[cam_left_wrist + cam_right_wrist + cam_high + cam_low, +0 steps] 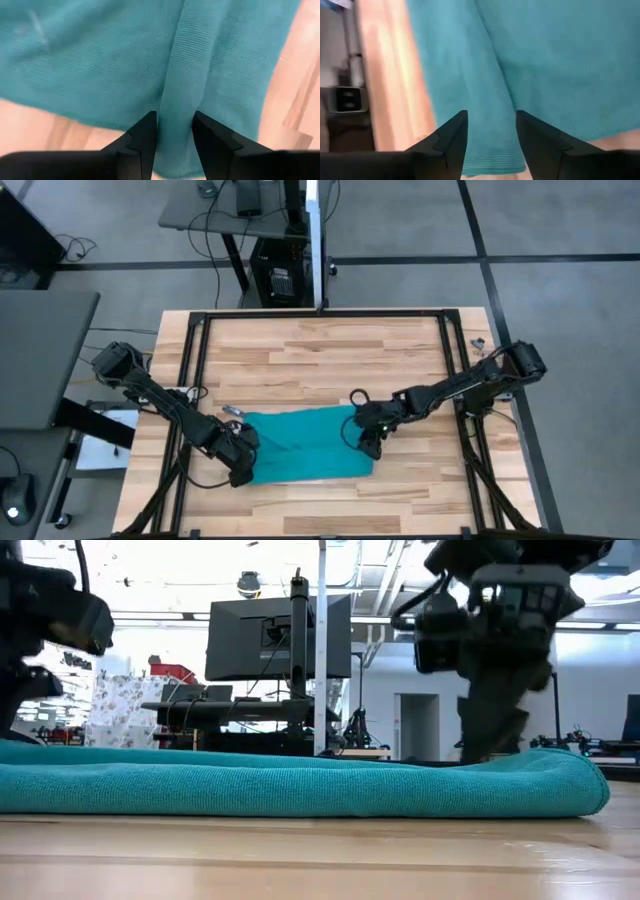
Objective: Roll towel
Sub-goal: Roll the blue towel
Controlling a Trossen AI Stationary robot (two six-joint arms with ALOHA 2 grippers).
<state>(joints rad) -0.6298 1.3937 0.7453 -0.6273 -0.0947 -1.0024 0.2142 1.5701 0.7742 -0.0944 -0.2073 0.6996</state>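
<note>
So the plain teal soft fabric towel (308,444) is lying mostly flat on the near half of the light wooden slatted table (320,355), and each arm is at one of its short ends. The left gripper (174,136) has its fingers squeezed on a raised fold of cloth; the right gripper (491,135) straddles a ridge at the other end, its fingers open. My worry: uneven pulls would skew the roll, or a thin pinch slips out.

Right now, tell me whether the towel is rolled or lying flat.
Flat, not rolled: the towel lies spread on the table, only its near long edge doubled over.
</note>
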